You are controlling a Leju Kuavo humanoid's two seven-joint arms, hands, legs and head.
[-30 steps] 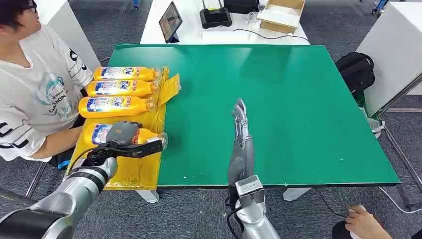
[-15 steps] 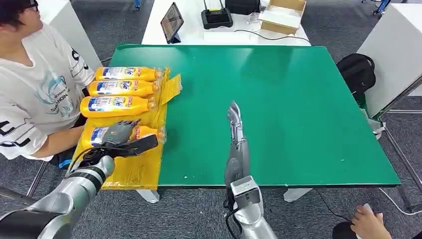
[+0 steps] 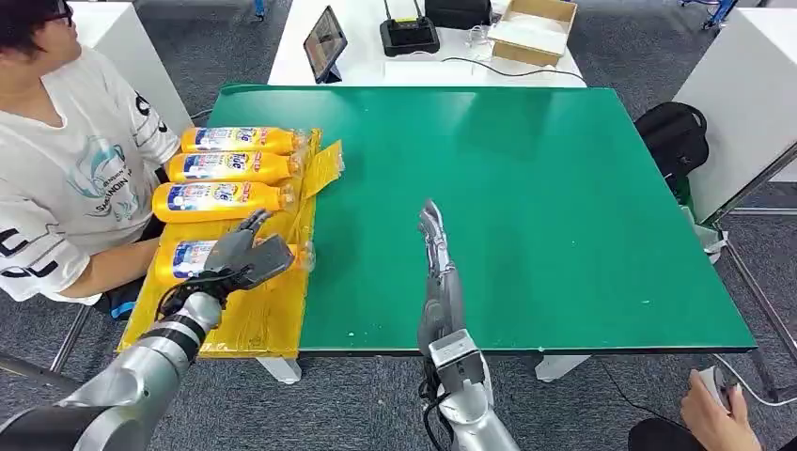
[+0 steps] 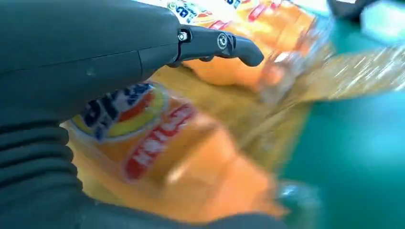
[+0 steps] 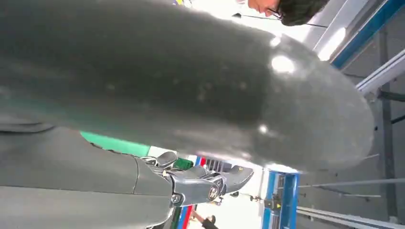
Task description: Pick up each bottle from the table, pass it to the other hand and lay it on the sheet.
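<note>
Bottles lie four in a row on the yellow sheet at the left edge of the green worktop, all on their sides with caps towards the middle of the worktop. Treat the nearest bottle as your concern: it looks like a full plastic bottle of orange liquid with a glossy label, so expect it to be fairly heavy for its size, smooth and ready to roll, and the wall may give a little under pressure. If you must take hold again, wrap around the labelled mid-body, where it is widest, rather than the narrow clear cap end. The crinkled sheet under it is thin film and may drag along with anything that slides.

Your left robot hand is spread, fingers apart and raised just above that nearest bottle; the left wrist view shows the bottle close beneath the palm with nothing gripped, though whether a fingertip grazes it you cannot tell. Your right robot hand hangs over bare worktop near the middle, fingers straight and lying close together, holding nothing.
</note>
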